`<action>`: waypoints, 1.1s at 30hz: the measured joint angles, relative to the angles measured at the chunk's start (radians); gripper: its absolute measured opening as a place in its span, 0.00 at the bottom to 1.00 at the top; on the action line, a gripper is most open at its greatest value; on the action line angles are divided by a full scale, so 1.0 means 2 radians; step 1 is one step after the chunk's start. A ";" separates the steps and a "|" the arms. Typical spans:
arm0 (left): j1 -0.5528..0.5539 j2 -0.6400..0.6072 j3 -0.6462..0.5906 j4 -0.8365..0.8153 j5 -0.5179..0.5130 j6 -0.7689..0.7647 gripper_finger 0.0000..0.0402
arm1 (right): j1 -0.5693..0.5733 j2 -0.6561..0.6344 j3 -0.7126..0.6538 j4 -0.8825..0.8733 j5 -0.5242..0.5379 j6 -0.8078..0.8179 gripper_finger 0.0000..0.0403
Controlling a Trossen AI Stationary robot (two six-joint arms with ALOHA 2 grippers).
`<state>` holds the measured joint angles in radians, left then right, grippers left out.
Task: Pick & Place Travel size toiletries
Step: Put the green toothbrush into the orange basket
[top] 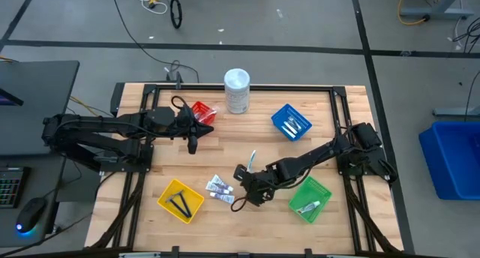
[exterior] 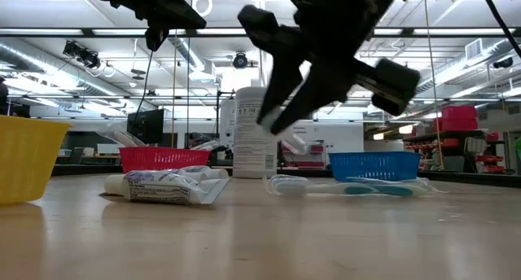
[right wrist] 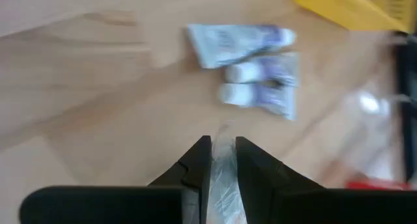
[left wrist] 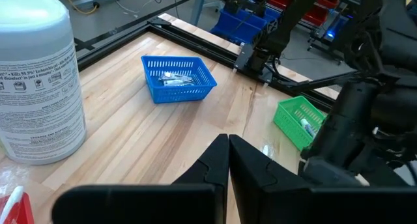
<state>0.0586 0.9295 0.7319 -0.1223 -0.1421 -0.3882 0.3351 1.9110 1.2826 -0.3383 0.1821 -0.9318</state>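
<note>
My right gripper (top: 241, 184) hangs over the table's middle, near the front, shut on a thin clear packet (right wrist: 223, 165). The packet holds a toothbrush. Ahead of it three white tubes with purple print (top: 220, 188) lie flat on the wood. A toothbrush in a clear wrapper (exterior: 350, 186) lies on the table beside the gripper. My left gripper (left wrist: 228, 160) is shut on nothing and is held above the table by the red basket (top: 202, 112). My right gripper pinches the clear packet (right wrist: 224, 146) between its two fingers, one end sticking out past the fingertips (right wrist: 203, 155). The fingers slant down from the table's right. In the low view the gripper (exterior: 285, 109) is well above the table, and a pale piece (exterior: 295, 142) hangs from it.
A yellow basket (top: 180, 200) with black pieces stands at the front left and a green basket (top: 310, 198) with one item at the front right. A blue basket (top: 291, 123) with items stands at the back right. A tall white container (top: 237, 91) stands at the far edge.
</note>
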 joint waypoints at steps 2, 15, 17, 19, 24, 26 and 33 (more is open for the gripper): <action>0.000 0.000 0.000 0.000 0.000 0.000 0.04 | 0.000 0.000 0.008 0.002 0.009 0.017 0.16; 0.000 0.000 0.000 0.000 0.000 0.001 0.04 | 0.006 -0.001 0.033 0.003 0.059 0.056 0.16; 0.000 0.000 0.000 0.000 0.000 0.001 0.04 | 0.004 -0.001 0.033 0.001 0.081 0.058 0.16; 0.000 0.000 0.000 0.000 0.000 0.002 0.04 | 0.000 -0.001 0.033 -0.001 0.103 0.058 0.16; 0.000 0.000 0.000 0.000 0.001 0.013 0.04 | -0.012 -0.001 0.033 0.000 0.137 0.058 0.16; 0.000 0.000 0.000 0.000 0.002 0.014 0.04 | -0.016 -0.001 0.033 0.002 0.137 0.058 0.16; 0.000 0.000 0.000 0.007 0.002 0.014 0.04 | -0.029 -0.004 0.033 0.034 0.170 0.026 0.16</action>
<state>0.0586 0.9295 0.7319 -0.1088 -0.1373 -0.3611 0.2778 1.9037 1.3495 -0.2701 0.5217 -0.8803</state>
